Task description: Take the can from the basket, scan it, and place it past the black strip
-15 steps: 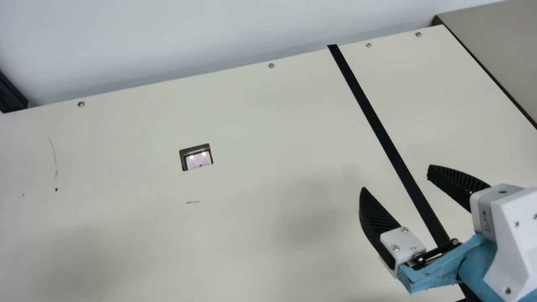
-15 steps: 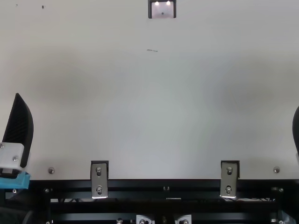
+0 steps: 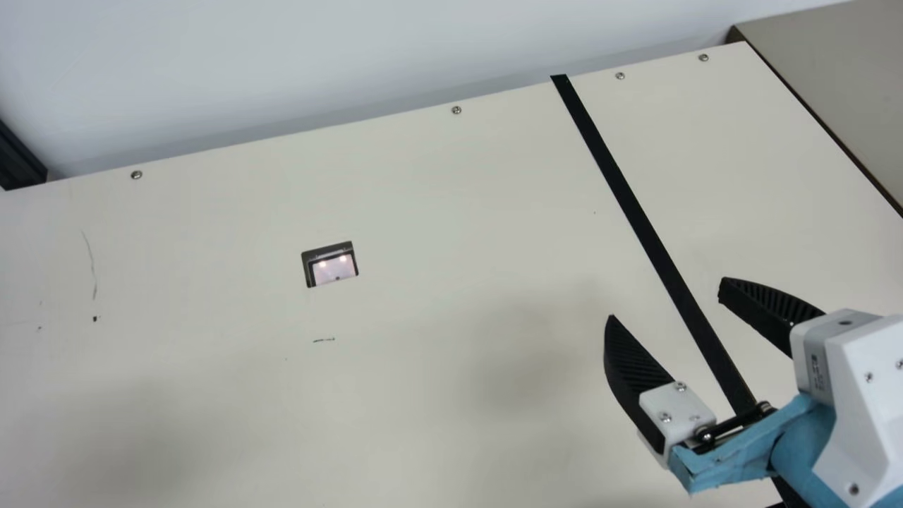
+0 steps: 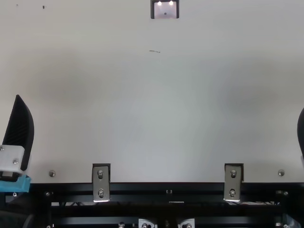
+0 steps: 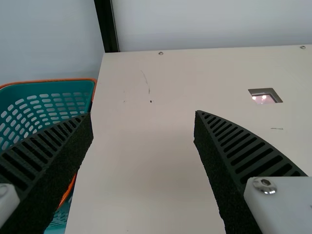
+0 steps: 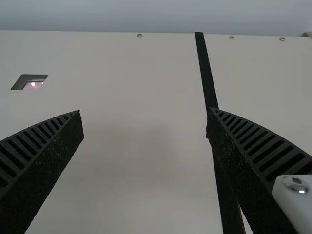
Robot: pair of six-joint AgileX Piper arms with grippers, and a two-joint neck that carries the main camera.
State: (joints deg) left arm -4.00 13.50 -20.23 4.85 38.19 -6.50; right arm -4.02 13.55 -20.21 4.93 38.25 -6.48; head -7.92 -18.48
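Soft, even light brightens the cream desk (image 3: 451, 212), where faint blurry shadows pool; two small points of glare shine from the scanner window (image 3: 334, 269).

The main view looks from my neck down at a slant over the worktop (image 3: 437, 212), towards the wall (image 3: 282, 56), and it is a little rotated. The top view looks down more steeply and shows the near edge closer. My two wrist views face forward to the wall, the left one with the basket (image 5: 48, 105) at its side. All four share the scanner window (image 3: 330, 267); the main and right wrist views share also the black strip (image 3: 636, 214).
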